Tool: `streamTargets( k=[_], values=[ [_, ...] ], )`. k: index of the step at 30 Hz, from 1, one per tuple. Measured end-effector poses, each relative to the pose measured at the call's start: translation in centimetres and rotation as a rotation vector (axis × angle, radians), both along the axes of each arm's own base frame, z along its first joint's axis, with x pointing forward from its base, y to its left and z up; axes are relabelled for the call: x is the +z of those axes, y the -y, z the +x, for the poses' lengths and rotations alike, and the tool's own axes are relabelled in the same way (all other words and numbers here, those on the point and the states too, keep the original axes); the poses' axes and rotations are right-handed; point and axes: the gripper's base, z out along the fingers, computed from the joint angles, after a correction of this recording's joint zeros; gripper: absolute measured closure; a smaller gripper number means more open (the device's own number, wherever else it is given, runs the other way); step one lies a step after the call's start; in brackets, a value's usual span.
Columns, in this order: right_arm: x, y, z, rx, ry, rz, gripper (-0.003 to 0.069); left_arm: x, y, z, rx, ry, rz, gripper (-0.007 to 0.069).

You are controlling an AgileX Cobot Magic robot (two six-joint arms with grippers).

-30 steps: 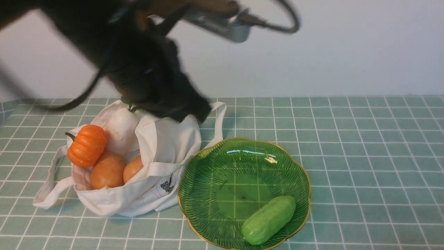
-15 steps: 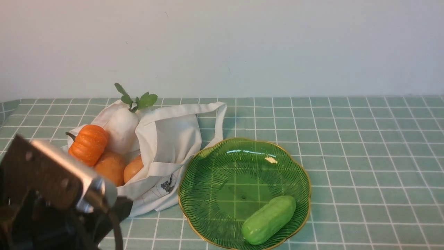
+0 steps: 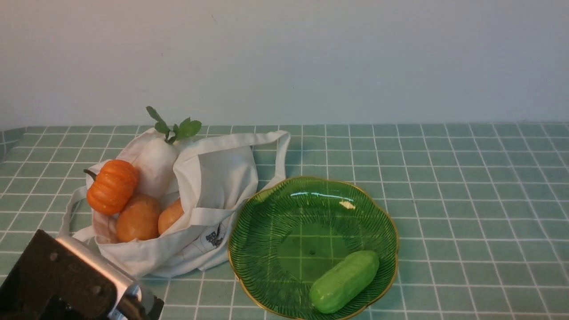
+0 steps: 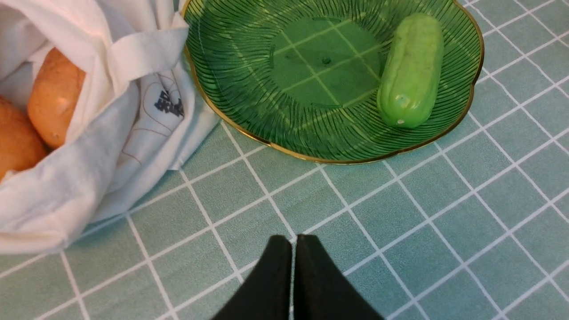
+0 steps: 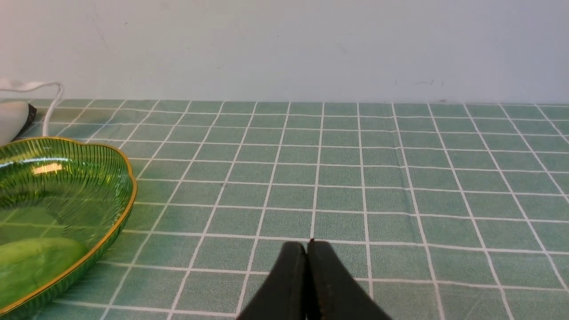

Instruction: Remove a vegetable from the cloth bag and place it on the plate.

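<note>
Front view: green veg (image 3: 344, 282) lying in the green glass plate (image 3: 312, 249), on its near right part; cloth bag (image 3: 218, 182) to the L of plate, w/ orange pumpkin (image 3: 113, 187), white radish (image 3: 155, 166) w/ green leaves, & 2 brown roundish items (image 3: 138, 218) in its mouth. L wrist cam shows L gripper (image 4: 293, 249) w/ fingertips together, nothing between them, over checked cloth (image 4: 355, 209) & apart from plate; front view shows those tips, dark, at its near edge, & dark/silver arm hardware (image 3: 84, 278) in near L corner. R gripper (image 5: 309, 249) only in R wrist cam: closed too, nothing held, cloth beyond it & pale wall (image 5: 311, 49) behind. Pumpkin & radish leaves seen in front view, not in L wrist cam, which has bag's dark print closer up

Cut off/hard to see: plate's near edge just runs out of front view, far edge out of L wrist cam; R wrist cam gets only part of plate & part of veg. Brown items partly hidden by bag fabric, can't tell what they are. Part of bag strap behind L arm hardware in front view
</note>
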Motion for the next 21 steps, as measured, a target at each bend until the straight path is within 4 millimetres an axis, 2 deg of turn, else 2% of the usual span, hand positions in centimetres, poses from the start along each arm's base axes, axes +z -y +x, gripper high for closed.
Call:
streamTargets(
  k=[6, 12, 16, 21],
  values=[
    [0.0, 0.0, 0.0, 0.0, 0.0, 0.0, 0.0675, 0.1, -0.4, -0.5, 0.025, 0.008, -0.049, 0.0629],
    [0.0, 0.0, 0.0, 0.0, 0.0, 0.0, 0.0675, -0.1, -3.3, -2.6, 0.157, 0.235, -0.16, 0.0629],
    [0.0, 0.0, 0.0, 0.0, 0.0, 0.0, 0.0675, -2.6, -5.6, -3.9, 0.322, 0.371, -0.124, 0.0629],
    [0.0, 0.0, 0.0, 0.0, 0.0, 0.0, 0.0675, -5.0, -6.8, -4.7, 0.474, 0.418, -0.1, 0.0629]
  ],
)
